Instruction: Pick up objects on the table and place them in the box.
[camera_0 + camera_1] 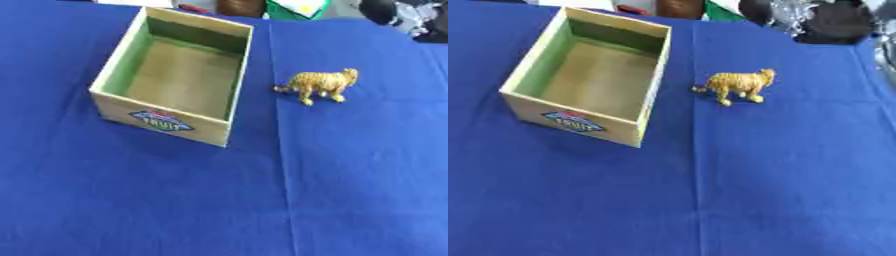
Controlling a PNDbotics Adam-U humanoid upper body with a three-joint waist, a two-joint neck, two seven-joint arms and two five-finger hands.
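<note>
one toy tiger [319, 84] stands upright on the blue cloth [350, 175] in the left eye view, near the open wooden box [157, 117], on its right. right eye view: the robot's dark and silver right hand is partly visible at the top right; the left hand is not visible.

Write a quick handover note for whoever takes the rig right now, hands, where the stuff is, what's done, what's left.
Hands: the right shows in part at the top right of both views, the left doesn't show.
Things: the toy tiger stands upright on the blue tablecloth, to the right of the wooden box and apart from it. The box is open at the top and looks empty.
Done: nothing placed yet.
Left: pick up the tiger and put it in the box.
</note>
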